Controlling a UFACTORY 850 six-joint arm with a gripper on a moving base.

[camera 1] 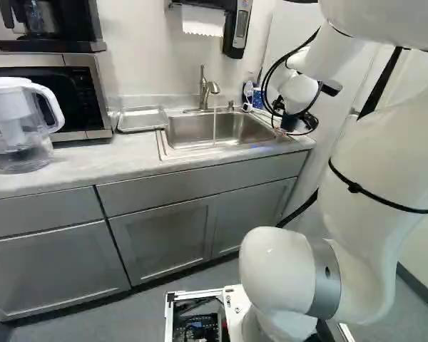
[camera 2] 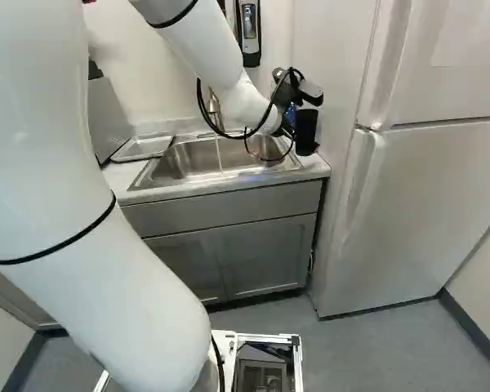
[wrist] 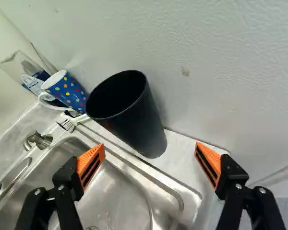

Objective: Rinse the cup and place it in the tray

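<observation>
An open gripper faces the black cup beside the sink, the pickup likely needing a centred advance before closing.

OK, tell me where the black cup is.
In the wrist view, the black cup stands on the counter beside the sink, near the dotted mug, ahead of the open jaws.

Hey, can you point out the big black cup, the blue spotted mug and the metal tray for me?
Black cup [wrist: 140, 125]: wrist view, on its outer side wall.
Spotted mug [wrist: 69, 92]: wrist view, on its blue side.
Metal tray [camera 1: 141, 120]: left base view, on its bare flat middle.
</observation>
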